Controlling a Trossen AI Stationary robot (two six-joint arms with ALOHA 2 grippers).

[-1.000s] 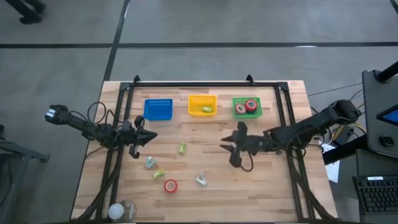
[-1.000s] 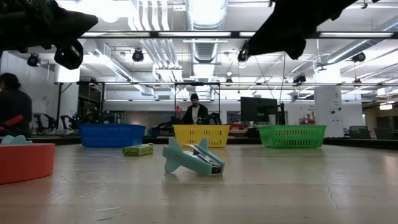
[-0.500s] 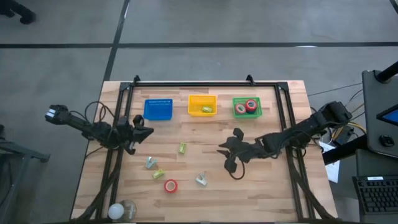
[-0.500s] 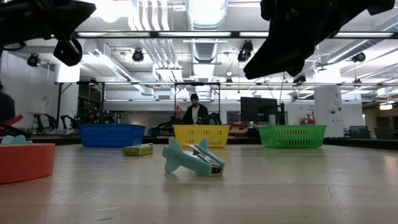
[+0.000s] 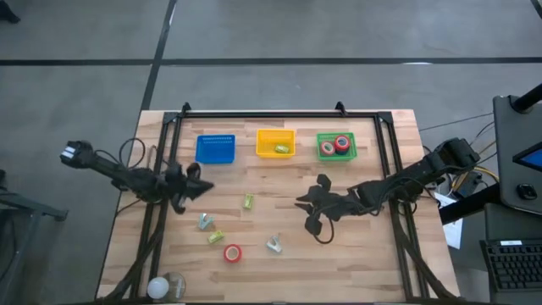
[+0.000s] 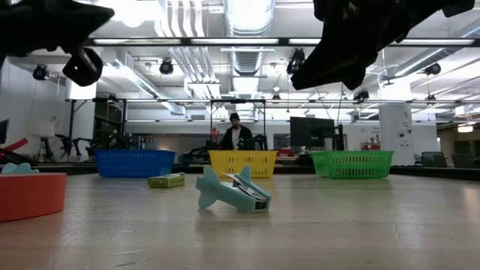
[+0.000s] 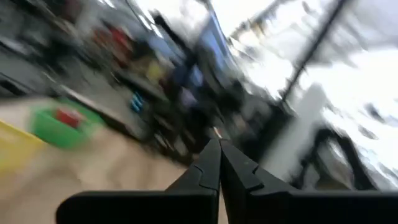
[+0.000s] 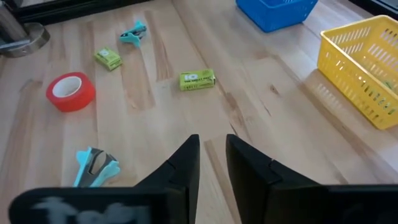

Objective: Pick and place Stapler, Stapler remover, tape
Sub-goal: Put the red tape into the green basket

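Note:
A red tape roll (image 5: 232, 252) lies flat near the table's near edge, also shown in the right wrist view (image 8: 70, 91). Two teal staple removers (image 5: 273, 245) (image 5: 204, 222) and two small green box-shaped pieces (image 5: 248, 202) (image 5: 215, 236) lie around it. More red tape rolls (image 5: 341, 144) sit in the green basket (image 5: 322, 136). My right gripper (image 5: 306, 207) hovers open above the table's middle, right of these things. My left gripper (image 5: 199, 188) hangs shut in the air near the left side, with nothing in it.
A blue basket (image 5: 215, 148), a yellow basket (image 5: 275, 133) holding a green piece, and the green basket stand in a row along the far side. A black frame (image 5: 262, 113) borders the table. A clear round object (image 5: 167, 286) sits at the near left corner. A person (image 6: 235, 135) shows beyond the table.
My right gripper has come down a little toward the table. My left gripper has swung about in place near the left side. Nothing on the table has moved.

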